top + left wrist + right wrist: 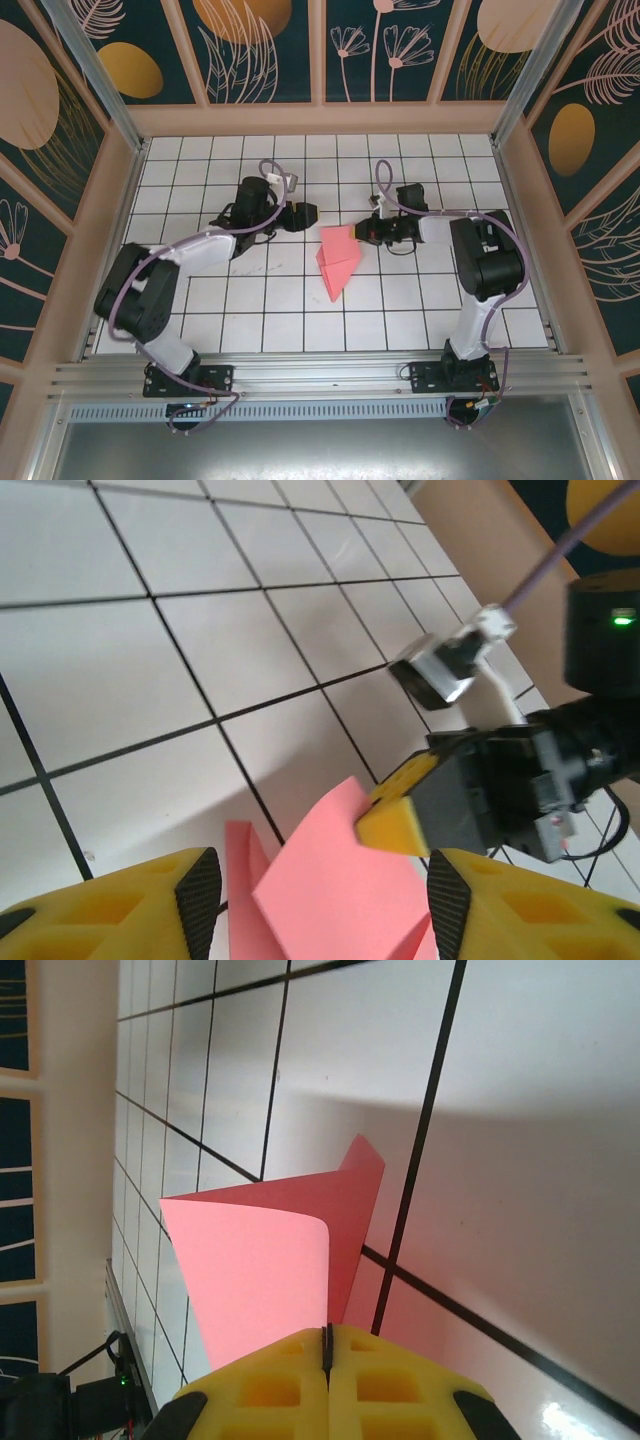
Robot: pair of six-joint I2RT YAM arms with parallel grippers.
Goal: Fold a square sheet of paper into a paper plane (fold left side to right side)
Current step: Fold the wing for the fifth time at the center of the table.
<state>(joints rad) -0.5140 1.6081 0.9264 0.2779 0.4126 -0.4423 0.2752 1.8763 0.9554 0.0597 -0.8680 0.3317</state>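
The pink-red sheet of paper [337, 264] lies mid-table, folded into a pointed shape with its tip toward the near edge. My right gripper [363, 232] is shut on its upper right corner and holds one flap [262, 1260] curled up off the tiles. In the right wrist view the yellow fingers [380, 1380] are pressed together on that flap. My left gripper [306, 213] hovers just left of the paper's top edge, open. In the left wrist view the paper [330, 890] sits between the spread jaws of my left gripper [322, 900], untouched, and the right gripper's fingertips [395, 820] pinch its corner.
The white gridded table [250, 300] is boxed in by wooden walls [320, 118] at the back and on both sides. A metal rail [320, 375] runs along the near edge by the arm bases. Purple cables [270, 170] loop above both wrists.
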